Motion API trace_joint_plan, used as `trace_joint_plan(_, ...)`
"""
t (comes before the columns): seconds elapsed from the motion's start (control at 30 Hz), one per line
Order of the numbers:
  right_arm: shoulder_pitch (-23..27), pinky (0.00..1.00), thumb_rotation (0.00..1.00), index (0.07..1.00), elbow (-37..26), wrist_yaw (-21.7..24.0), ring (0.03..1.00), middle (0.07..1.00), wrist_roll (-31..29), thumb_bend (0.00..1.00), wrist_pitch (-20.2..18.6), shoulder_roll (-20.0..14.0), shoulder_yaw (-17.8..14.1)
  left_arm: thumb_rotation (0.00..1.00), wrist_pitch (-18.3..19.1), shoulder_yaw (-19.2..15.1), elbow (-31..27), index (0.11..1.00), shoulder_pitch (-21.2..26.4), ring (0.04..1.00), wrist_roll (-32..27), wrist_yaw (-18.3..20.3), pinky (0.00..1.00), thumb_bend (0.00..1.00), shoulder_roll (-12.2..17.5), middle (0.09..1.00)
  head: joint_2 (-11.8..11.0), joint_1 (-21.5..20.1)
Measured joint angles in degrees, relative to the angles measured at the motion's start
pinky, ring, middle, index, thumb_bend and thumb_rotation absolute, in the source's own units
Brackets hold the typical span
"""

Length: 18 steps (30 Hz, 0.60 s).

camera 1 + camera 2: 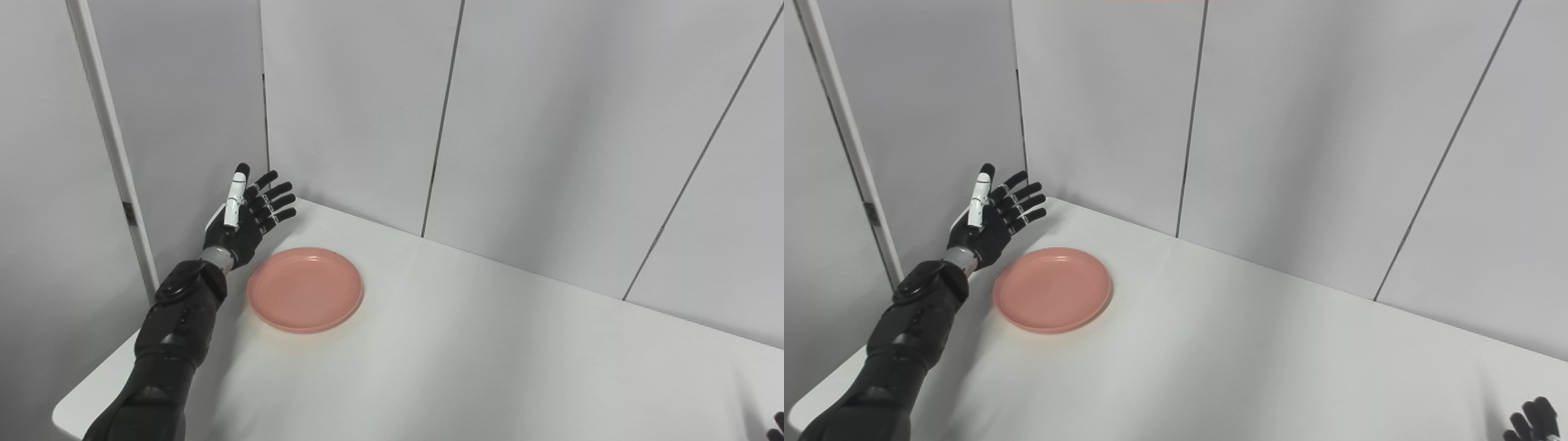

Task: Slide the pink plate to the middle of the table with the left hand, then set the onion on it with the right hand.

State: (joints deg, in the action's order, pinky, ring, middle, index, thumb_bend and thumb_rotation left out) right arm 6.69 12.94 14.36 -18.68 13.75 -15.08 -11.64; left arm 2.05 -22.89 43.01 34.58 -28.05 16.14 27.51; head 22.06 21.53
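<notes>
The pink plate (305,289) lies flat and bare on the white table (465,355), toward its far left. My left hand (248,214) is raised just left of and behind the plate, open, palm turned toward it, fingers spread and apart from the rim. Only the fingertips of my right hand (1534,419) show at the bottom right corner, too little to judge its state. No onion shows in either view.
Grey wall panels (520,122) close off the back of the table, and a panel with a white post (107,135) stands close behind the left hand. The table's left corner edge (64,410) runs near my left forearm.
</notes>
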Motion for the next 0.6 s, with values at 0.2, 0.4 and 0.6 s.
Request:
trace_joint_plan(0.2,-0.02,1.0,1.0,1.0,-0.03,0.01,1.0,1.0,0.0,0.83,0.0,-0.01,-0.02,0.9,-1.34,1.51,0.78,0.849,0.0,0.795,3.13,0.02,0.83,0.75,1.83,0.788,0.35,0.0)
trace_joint_plan(0.4,-0.15,1.0,1.0,1.0,-0.17,-0.06,1.0,1.0,0.03,0.83,-0.01,-0.03,-0.06,0.9,-1.94,2.62,2.7,0.848,-0.02,0.788,5.38,0.02,0.86,0.73,2.49,0.783,0.79,-0.18)
trace_joint_plan(0.6,-0.25,1.0,1.0,1.0,-0.44,-0.04,1.0,1.0,-0.07,0.82,-0.03,-0.03,-0.06,0.89,-4.1,2.67,6.49,0.834,-0.01,0.812,6.9,0.03,0.86,0.74,2.76,0.79,0.97,-0.09)
